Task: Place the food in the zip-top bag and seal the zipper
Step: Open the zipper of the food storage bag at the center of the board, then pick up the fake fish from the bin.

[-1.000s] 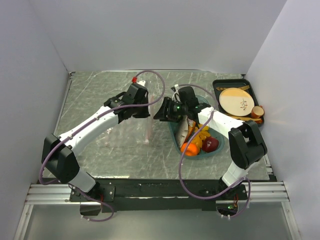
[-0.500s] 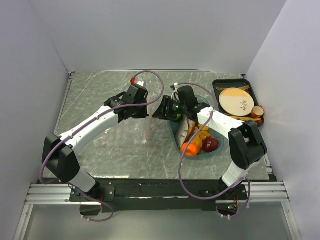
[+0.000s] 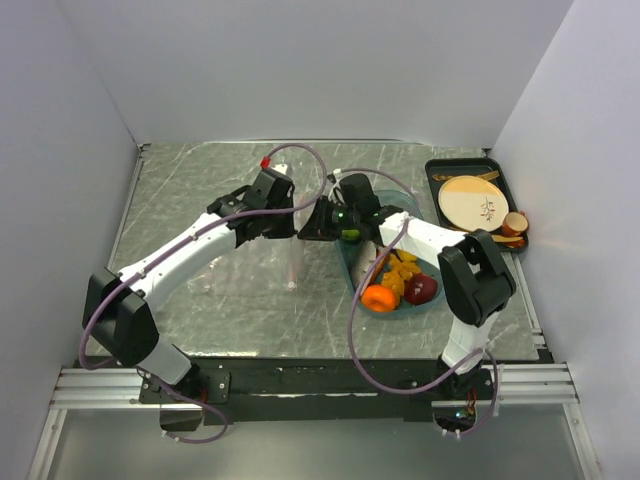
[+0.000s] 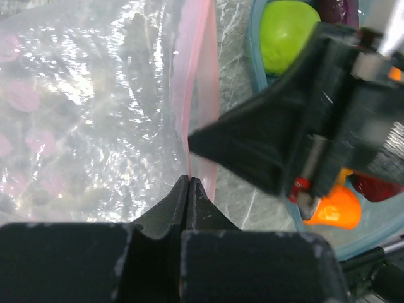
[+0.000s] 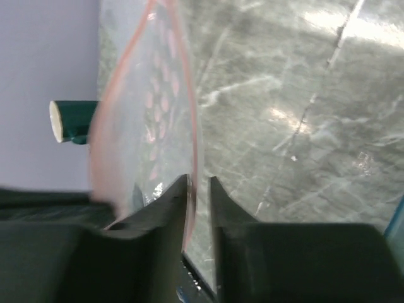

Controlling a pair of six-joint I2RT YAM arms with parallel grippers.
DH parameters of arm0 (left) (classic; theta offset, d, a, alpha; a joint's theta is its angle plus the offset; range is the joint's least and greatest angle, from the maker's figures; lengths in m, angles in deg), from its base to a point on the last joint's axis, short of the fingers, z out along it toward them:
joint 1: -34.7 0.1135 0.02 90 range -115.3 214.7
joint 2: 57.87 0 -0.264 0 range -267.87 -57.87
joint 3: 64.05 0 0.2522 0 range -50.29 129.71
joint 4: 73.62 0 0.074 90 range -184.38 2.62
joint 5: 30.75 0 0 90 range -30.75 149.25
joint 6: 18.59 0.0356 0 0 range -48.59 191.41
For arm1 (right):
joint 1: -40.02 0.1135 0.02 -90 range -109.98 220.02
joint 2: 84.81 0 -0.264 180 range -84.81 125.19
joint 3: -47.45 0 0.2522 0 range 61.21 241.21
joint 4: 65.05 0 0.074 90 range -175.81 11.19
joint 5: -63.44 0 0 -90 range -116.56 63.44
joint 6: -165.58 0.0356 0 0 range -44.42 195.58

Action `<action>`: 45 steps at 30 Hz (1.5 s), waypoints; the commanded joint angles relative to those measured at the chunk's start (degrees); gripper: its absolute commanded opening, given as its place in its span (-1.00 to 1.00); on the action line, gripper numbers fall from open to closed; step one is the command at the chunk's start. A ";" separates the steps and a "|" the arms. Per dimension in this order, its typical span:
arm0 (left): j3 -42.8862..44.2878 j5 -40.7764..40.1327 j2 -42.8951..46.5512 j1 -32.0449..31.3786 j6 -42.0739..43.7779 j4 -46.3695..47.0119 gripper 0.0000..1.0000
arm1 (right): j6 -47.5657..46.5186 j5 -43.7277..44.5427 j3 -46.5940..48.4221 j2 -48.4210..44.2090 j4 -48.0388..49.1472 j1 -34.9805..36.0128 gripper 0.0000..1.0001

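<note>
— So, what has the left gripper [image 4: 189,180] got?

— Its jaws are clenched on the zipper [image 4: 201,76]. The pink strip runs straight away from the tips, and the zip-top bag [image 4: 82,107] spreads off to one side.

— And the right gripper [image 5: 199,180]?

— It faces the left one from the tray side, jaws a narrow slot apart. One lip of the bag's mouth lies in that slot, not clamped that I can see.

— Where's the food [image 3: 380,297]?

— In the teal tray [image 3: 405,311], just beside the bag, on the right arm's side. That arm is nearer. I'd judge the mouth must be drawn open toward the tray.
</note>
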 commanded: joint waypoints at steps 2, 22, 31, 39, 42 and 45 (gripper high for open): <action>-1.30 4.06 5.04 4.61 0.44 1.14 -0.99 | -0.35 0.70 4.56 3.89 0.82 -0.08 -0.98; -4.99 7.31 8.30 11.83 -0.35 2.19 -0.99 | -3.95 3.34 7.65 6.19 -3.66 -0.26 -0.58; -5.87 10.64 3.64 11.75 -0.79 5.09 -0.99 | -4.21 15.20 -5.35 -10.86 0.83 -3.24 0.28; -5.87 12.93 1.88 11.75 0.62 5.53 -0.98 | -2.45 20.66 -14.23 -19.57 -4.62 -10.53 0.32; -5.87 13.90 1.88 11.75 0.70 5.97 -0.99 | -3.07 21.27 -15.03 -19.57 -6.11 -13.08 0.32; -5.25 14.16 1.26 11.75 0.70 5.62 -0.99 | -3.94 23.29 -14.32 -20.09 -10.77 -14.41 0.32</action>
